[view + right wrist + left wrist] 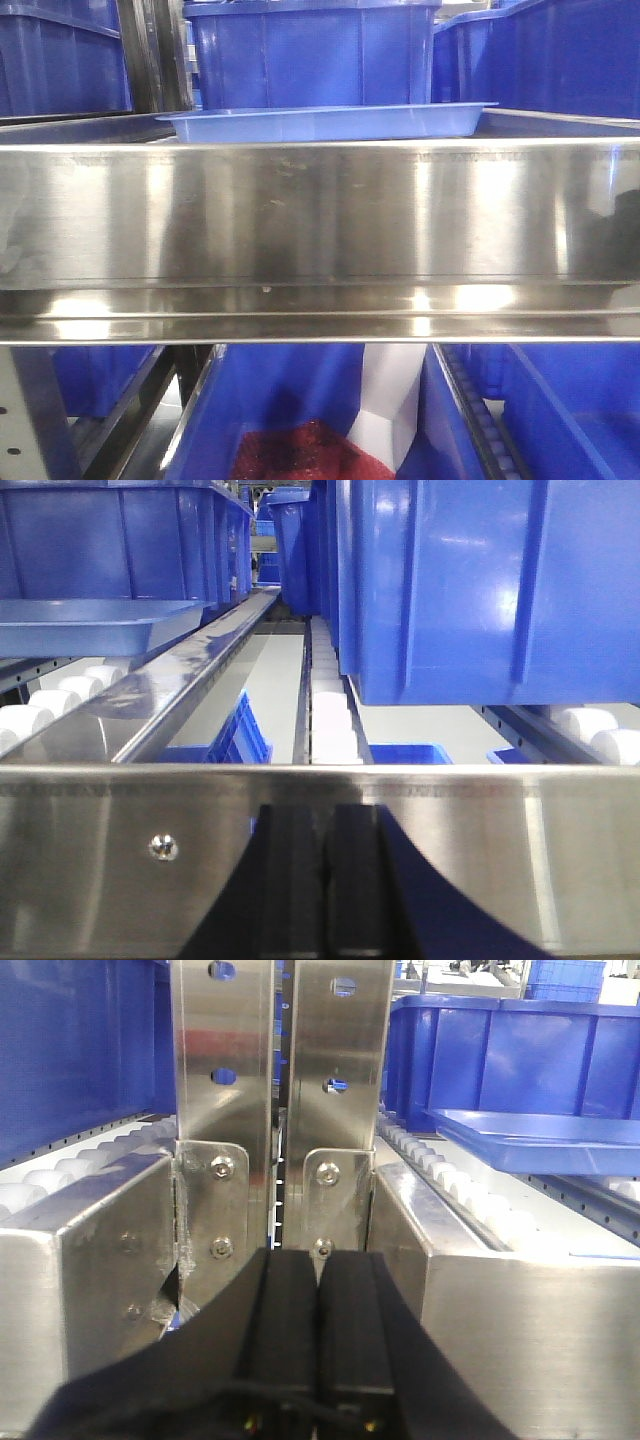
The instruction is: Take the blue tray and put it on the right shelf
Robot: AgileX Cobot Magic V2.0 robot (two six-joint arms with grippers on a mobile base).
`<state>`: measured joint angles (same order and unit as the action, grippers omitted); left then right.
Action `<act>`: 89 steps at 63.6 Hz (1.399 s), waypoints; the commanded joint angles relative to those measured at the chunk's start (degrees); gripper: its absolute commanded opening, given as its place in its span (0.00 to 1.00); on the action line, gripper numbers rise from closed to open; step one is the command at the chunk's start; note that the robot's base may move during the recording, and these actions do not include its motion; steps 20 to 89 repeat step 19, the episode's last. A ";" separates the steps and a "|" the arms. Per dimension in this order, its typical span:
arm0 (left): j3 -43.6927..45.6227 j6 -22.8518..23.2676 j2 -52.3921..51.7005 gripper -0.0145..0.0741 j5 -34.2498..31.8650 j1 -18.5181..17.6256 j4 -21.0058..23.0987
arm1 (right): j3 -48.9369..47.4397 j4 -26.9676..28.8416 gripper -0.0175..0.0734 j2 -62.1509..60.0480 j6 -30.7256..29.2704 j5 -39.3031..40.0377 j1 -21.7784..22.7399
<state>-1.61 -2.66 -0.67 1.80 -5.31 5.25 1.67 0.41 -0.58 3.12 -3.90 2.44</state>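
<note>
The light blue tray (pixel 320 122) lies flat on the right shelf, just behind its wide shiny steel front rail (pixel 320 215). The tray also shows at the right of the left wrist view (pixel 540 1140) and at the left of the right wrist view (pixel 90 625), resting on white rollers. My left gripper (pixel 318 1255) is shut and empty, facing the rack's upright posts (pixel 270 1110) to the left of the tray. My right gripper (pixel 322 810) is shut and empty, close in front of the steel rail (pixel 500 850), to the right of the tray. Neither gripper touches the tray.
Deep dark-blue bins stand behind the tray (pixel 310 45) and to its right (pixel 480 580). White roller tracks (pixel 330 720) run back along the shelf. Below the rail, a blue bin holds something red (pixel 300 450).
</note>
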 commanded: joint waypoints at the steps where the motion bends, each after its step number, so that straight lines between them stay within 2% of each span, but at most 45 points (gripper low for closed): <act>1: -1.61 0.06 -0.60 0.11 -4.94 0.18 0.46 | -1.37 -0.04 0.25 -1.12 -0.69 5.55 0.46; 89: -1.61 0.06 -0.60 0.11 -4.94 0.18 0.46 | -1.37 -0.04 0.25 -1.12 -0.69 5.55 0.46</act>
